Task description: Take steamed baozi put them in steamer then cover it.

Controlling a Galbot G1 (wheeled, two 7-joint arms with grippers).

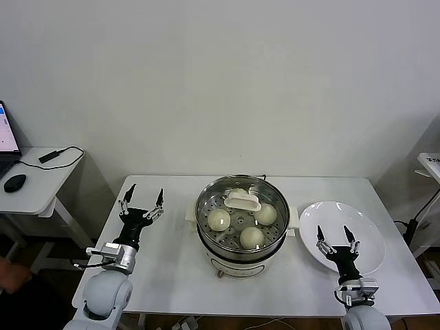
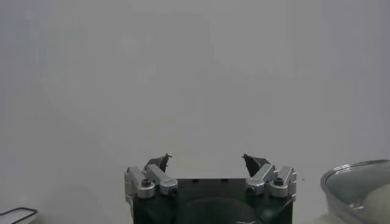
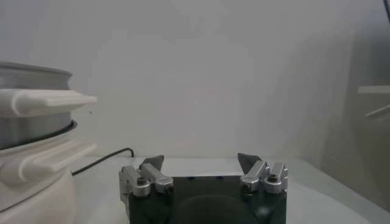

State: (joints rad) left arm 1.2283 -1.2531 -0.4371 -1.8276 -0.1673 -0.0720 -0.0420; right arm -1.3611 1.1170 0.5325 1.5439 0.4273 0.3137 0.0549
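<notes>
The steamer sits at the centre of the head view, slightly below the middle: a big round shiny steel pot on a white base, upright, with a perforated tray inside. A glass lid with a white handle covers it. Through the lid three cream-white buns show, at left, right and front; a fourth cannot be made out.

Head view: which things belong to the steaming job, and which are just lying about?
Job: steamer, baozi inside it, lid with white handle on top, open left gripper, open right gripper.
Lying about: white plate; laptop, mouse and cable on the side desk.
</notes>
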